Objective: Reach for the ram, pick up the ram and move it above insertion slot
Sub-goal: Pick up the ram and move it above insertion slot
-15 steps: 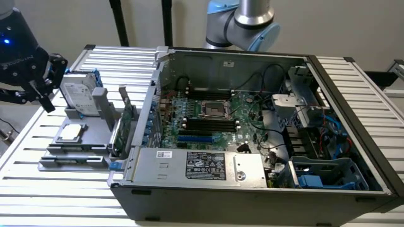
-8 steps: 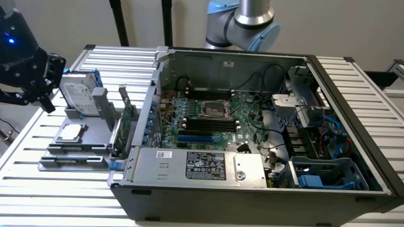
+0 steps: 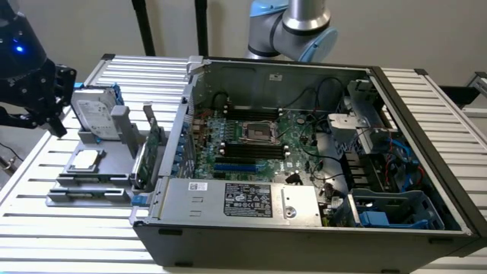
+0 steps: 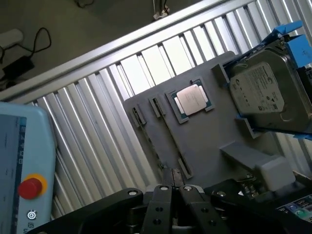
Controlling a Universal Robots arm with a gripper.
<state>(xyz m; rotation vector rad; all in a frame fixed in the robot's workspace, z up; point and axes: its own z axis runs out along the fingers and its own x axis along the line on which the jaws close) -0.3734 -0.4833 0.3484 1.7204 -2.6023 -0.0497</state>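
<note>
The ram's place cannot be told; the closed hand (image 4: 173, 189) hangs near the grey tray (image 4: 214, 127).

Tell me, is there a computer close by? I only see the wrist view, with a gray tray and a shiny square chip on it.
Observer: Yes. An open computer case sits at the exterior view's right of the gray tray.
Operator: What's inside it?
Observer: A green motherboard lies flat in the bottom of it.
Operator: And where is my gripper?
Observer: The gripper hangs at the exterior view's left of the hard drive, on the far side of the tray from the case.
</note>
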